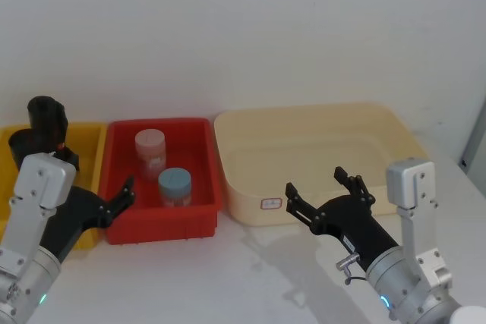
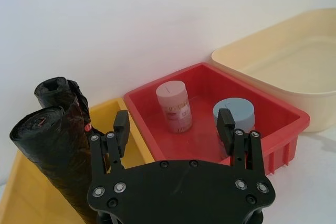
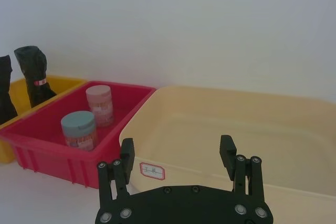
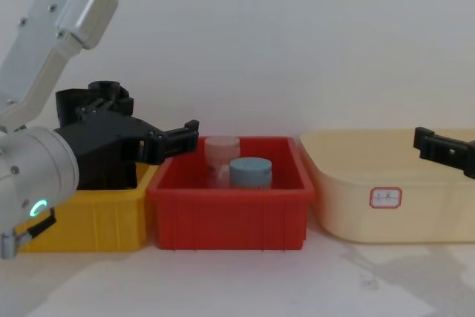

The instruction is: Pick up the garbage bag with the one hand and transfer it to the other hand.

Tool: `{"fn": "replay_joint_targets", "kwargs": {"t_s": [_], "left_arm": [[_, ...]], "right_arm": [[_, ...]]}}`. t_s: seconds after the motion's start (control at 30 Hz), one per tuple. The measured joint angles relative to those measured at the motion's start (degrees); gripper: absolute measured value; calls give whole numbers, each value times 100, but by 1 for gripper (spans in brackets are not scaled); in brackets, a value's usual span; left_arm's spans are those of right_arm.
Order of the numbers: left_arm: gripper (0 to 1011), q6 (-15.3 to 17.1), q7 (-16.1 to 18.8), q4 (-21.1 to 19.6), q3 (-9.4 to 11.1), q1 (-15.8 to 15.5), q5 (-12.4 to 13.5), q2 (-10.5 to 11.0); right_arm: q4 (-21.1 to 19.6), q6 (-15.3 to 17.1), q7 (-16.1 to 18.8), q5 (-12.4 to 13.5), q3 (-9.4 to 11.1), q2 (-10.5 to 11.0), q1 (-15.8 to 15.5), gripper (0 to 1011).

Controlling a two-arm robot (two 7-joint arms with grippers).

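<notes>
The garbage bag (image 2: 50, 150) stands tilted in the yellow bin (image 1: 87, 138) at the far left of the scene, a tall matte black roll of film. A second black roll (image 2: 58, 90) with a small red mark leans close behind it on the far side, and we cannot tell whether the two touch. Our left gripper (image 2: 174, 121) hovers over the near right part of that bin, its fingers spread wide and empty. It points more toward the red bin (image 1: 163, 221), where a pink-lidded jar (image 1: 150, 149) and a blue-lidded jar (image 1: 175, 186) stand, than toward the bag, which sits outside the spread, just beside one finger. Our right gripper (image 1: 317, 184) hangs in front of the near wall of the cream tub (image 1: 319, 115) on the right, likewise spread and holding nothing, well apart from the bag. We judge the bag to be light and not fragile, but soft: the rolled film should give under a squeeze, and its smooth layers may slide or telescope. We would therefore take it around the firm middle of the cylinder, below the flared wrinkly top, with a snug hold. That leaves one end free for the right gripper to grasp at the handover, and we would keep the marked roll out of the bite
</notes>
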Motion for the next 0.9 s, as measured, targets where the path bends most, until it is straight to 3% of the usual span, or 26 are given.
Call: {"fn": "replay_joint_targets", "kwargs": {"t_s": [0.9], "left_arm": [[1002, 0, 0, 0, 0, 0, 0, 0]], "right_arm": [[0, 0, 0, 0, 0, 0, 0, 1000]]}}
